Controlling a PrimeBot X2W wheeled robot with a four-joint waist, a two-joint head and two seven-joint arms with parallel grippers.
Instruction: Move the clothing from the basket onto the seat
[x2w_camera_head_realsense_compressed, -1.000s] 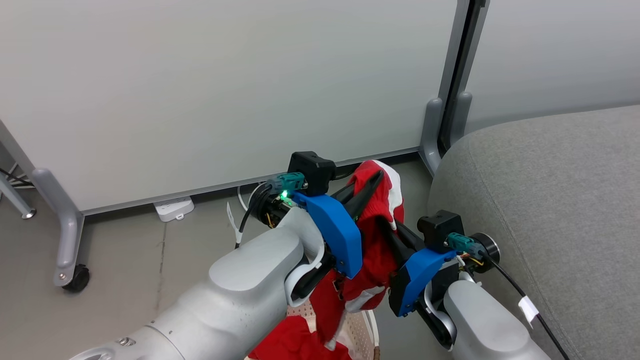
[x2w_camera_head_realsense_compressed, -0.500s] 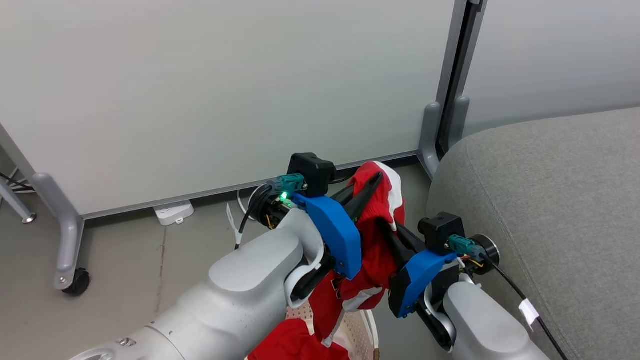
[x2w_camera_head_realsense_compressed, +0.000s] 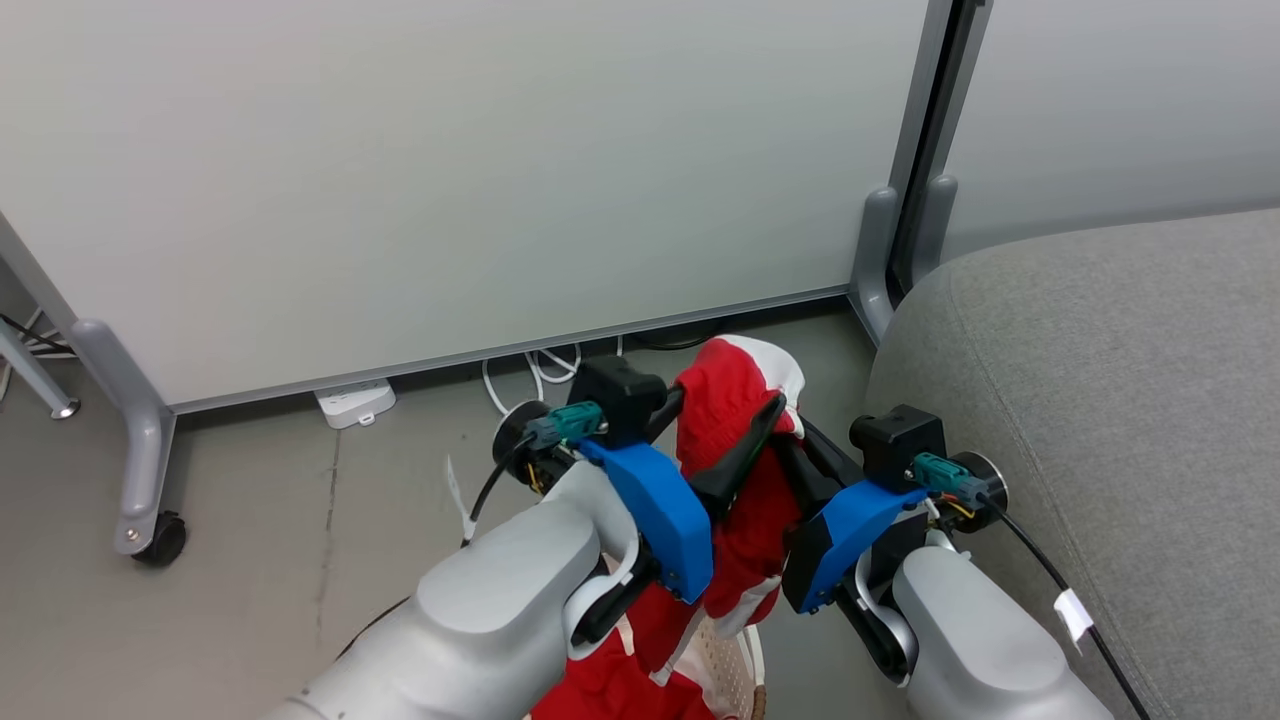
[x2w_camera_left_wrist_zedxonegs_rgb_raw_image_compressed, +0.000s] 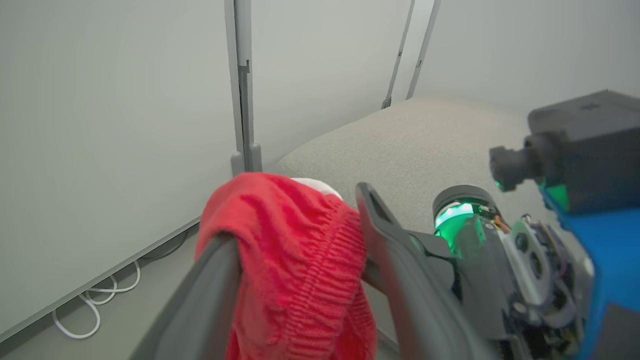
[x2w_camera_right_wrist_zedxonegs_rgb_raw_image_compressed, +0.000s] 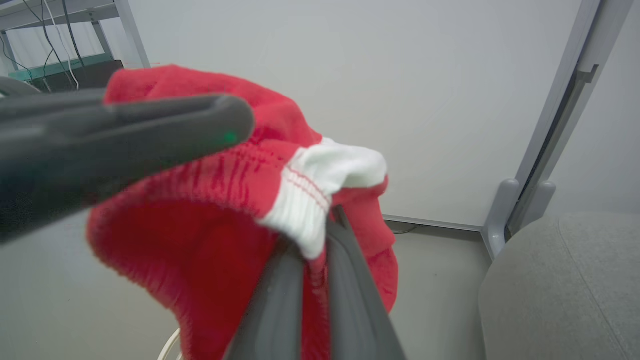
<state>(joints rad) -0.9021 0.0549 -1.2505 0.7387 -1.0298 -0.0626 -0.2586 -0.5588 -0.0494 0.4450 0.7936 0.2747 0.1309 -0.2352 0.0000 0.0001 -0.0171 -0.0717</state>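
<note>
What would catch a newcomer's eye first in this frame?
The red clothing hangs bunched in mid-air at the centre of the head view, above the basket. The right gripper pinches it while the left gripper stands open, fabric draped over one finger. The grey seat sits at the right.

Red clothing between the closed jaws of the right gripper, grey seat beside.

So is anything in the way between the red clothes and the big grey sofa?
No, nothing visible blocks it. The right gripper holds the clothing up, and the seat is just beside it on the robot's right, with only that gripper between them.
</note>
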